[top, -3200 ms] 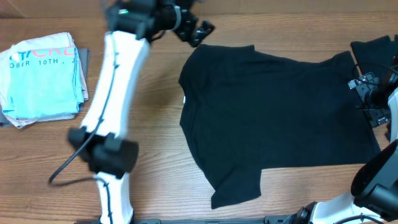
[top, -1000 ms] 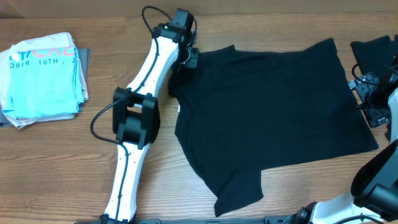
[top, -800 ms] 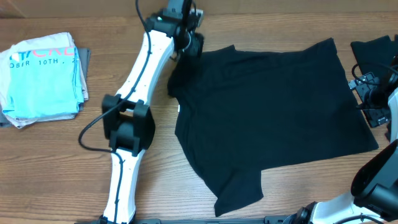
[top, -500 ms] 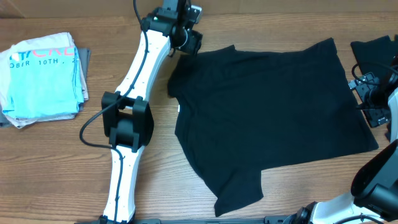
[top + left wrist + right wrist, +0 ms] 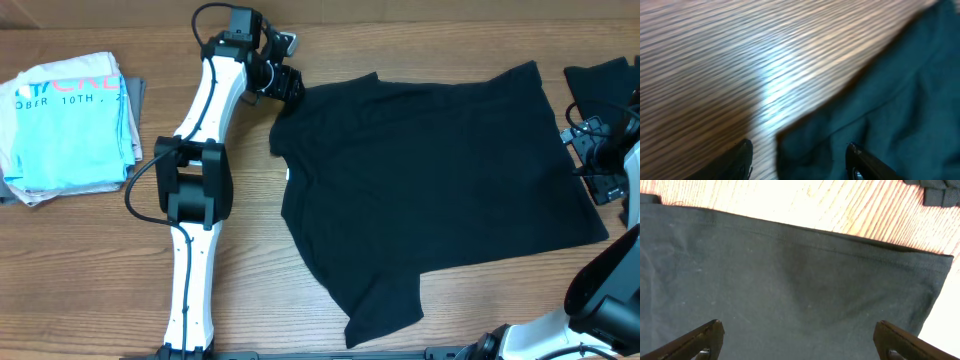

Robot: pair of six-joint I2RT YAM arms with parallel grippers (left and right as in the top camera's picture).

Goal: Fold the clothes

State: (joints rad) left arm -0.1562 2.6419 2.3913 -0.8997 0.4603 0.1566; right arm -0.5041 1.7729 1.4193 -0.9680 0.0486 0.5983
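The black T-shirt (image 5: 430, 190) lies spread flat on the counter (image 5: 100, 260). The left pincer (image 5: 283, 82) hangs released at its far sleeve, and the right pincer (image 5: 590, 160) gapes empty over the hem, likely so they can seize opposite ends.

Wooden table (image 5: 80, 260), light brown, its grain running left to right in the overhead view. A pale glare (image 5: 771, 85) lies on the wood in the left wrist view. The right wrist view shows the wood washed bright.

One black T-shirt (image 5: 430, 180), another black garment (image 5: 605, 78), one light-blue T-shirt (image 5: 70, 120).
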